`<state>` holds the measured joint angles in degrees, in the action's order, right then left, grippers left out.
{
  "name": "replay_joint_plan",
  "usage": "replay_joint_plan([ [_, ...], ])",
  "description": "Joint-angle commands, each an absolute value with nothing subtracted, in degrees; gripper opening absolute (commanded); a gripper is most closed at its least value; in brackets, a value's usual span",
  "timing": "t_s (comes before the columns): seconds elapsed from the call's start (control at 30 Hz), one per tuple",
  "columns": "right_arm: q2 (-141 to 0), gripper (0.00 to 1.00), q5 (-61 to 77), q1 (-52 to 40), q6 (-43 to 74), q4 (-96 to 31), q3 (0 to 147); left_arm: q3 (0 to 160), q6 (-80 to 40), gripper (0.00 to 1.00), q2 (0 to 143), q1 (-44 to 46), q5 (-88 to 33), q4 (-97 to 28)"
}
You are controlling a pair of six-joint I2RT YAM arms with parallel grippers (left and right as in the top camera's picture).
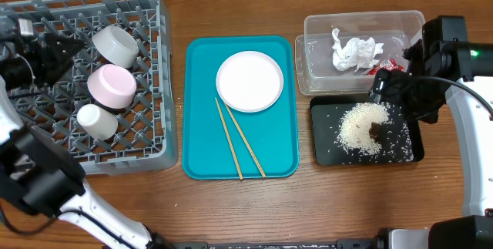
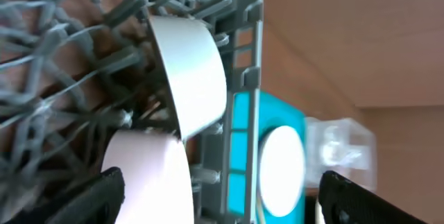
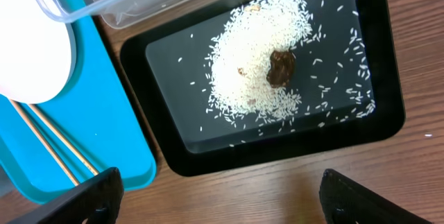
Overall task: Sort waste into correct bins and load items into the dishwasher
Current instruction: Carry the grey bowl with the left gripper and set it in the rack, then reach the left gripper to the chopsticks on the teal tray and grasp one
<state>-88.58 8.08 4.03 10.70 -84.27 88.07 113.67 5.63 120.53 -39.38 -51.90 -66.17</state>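
The grey dish rack (image 1: 158,87) holds a white bowl (image 1: 115,45), a pink bowl (image 1: 112,85) and a white cup (image 1: 97,122). A white plate (image 1: 249,81) and chopsticks (image 1: 239,137) lie on the teal tray (image 1: 202,110). The clear tub (image 1: 316,64) holds the tissue (image 1: 356,52) and the red wrapper (image 1: 385,66). The black tray (image 1: 327,145) holds rice (image 1: 358,126) with a brown bit (image 1: 376,131). My left gripper (image 2: 222,189) is open and empty over the rack, near both bowls (image 2: 191,71). My right gripper (image 3: 220,186) is open and empty above the black tray (image 3: 277,151).
The teal tray lies between the rack and the two bins. The tub stands directly behind the black tray. Bare wooden table runs along the front edge. The right arm (image 1: 454,56) hangs over the tub's right end.
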Motion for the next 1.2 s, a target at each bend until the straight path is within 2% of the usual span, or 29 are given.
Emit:
replay_joint_plan([
  [0.0, -88.3, 0.93, 7.5, 4.3, 10.7, -84.6, 88.9, 114.5, 0.1, 0.92, 112.2, -35.5, -33.0, -69.0],
  [0.33, -88.3, 1.0, 7.5, 4.3, 10.7, -85.4, 88.9, 114.5, -12.4, 0.94, 101.8, -21.3, -3.5, -87.0],
  [0.53, -88.3, 1.0, 7.5, 4.3, 10.5, -85.8, 88.9, 114.4, -15.2, 0.93, 97.4, -16.4, -1.5, -96.9],
  [0.7, -88.3, 1.0, 7.5, 4.3, 10.5, -86.1, 88.9, 106.7, -17.6, 0.93, 88.6, -12.0, -0.8, -96.1],
  [0.8, -88.3, 1.0, 7.5, 4.3, 10.5, -86.1, 88.9, 92.6, -23.9, 0.93, 76.6, -4.3, -0.4, -88.3],
  [0.97, -88.3, 1.0, 7.5, 4.3, 10.5, -86.0, 88.9, 73.6, -32.5, 1.0, 66.1, 8.5, 3.0, -71.2],
  [1.1, -88.3, 1.0, 7.5, 4.3, 10.5, -86.0, 88.9, 60.9, -33.6, 1.0, 67.5, 18.4, 2.8, -53.7],
  [1.17, -88.3, 1.0, 7.5, 4.3, 10.5, -86.0, 88.9, 58.8, -33.7, 1.0, 70.0, 20.6, 2.8, -50.1],
])
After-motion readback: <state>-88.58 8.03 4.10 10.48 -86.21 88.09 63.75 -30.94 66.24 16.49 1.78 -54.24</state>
